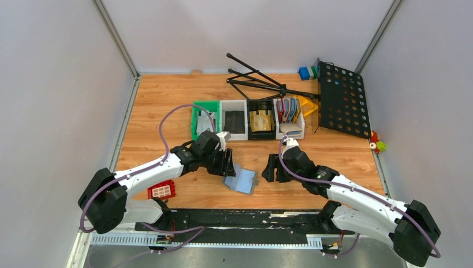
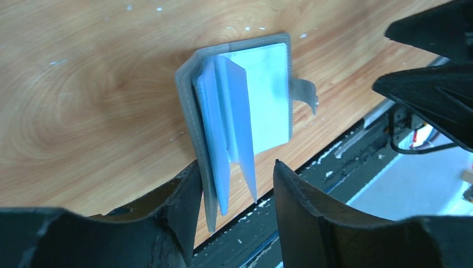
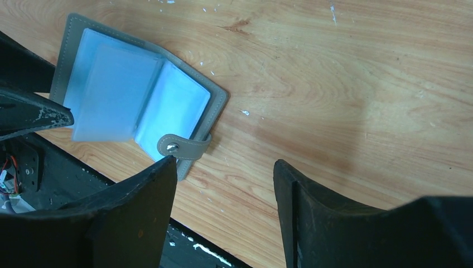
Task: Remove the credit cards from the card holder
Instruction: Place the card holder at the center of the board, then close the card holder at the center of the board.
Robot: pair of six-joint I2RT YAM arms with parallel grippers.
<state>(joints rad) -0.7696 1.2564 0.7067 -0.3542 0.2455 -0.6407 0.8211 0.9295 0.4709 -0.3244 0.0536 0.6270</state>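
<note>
Card holder (image 2: 266, 96) edge inside the wide left claw (image 2: 237, 173); right claw (image 3: 223, 167) wide, empty, just beside.

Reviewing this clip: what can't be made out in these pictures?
- Any credit cards inside the card holder: both wrist views, its cloudy sleeves hide them.
- Holder's left edge: top view, the left gripper covers it.
- Contents of the bins: top view, too small.
</note>
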